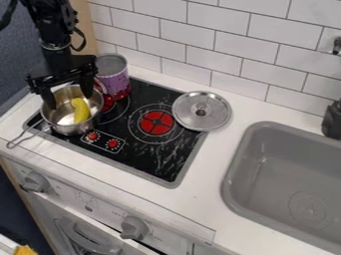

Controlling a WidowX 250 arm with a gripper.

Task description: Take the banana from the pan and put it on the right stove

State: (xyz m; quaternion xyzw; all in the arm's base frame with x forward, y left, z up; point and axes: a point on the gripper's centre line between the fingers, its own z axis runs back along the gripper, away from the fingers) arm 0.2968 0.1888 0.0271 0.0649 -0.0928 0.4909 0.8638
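Banana (81, 110): yellow, inside the metal pan (59, 128), which sits at the left end of the black stove (148, 158), handle pointing out over the stove's left front edge. Gripper (69, 93): over the pan, fingers wide apart, nothing held between them. Right burner (156, 123): red centre, uncovered, on the stove's right half. Purple can (113, 74): upright at the stove's back left, behind the pan. Metal lid (202, 110): flat, knob up, lying across the stove's back right corner, partly on the surface (213, 157). Surface: white, surrounding the stove. Grey sink (286, 179): set into the surface, right of the stove. Black object (332, 120): cut off by the view's edge, beyond the sink's back rim, well apart from the stove; identity undetermined. Wall (213, 45): white rectangular tiles with dark joints, behind the stove. Front panel (83, 201): below the stove, fitted with two grey knobs (134, 227).
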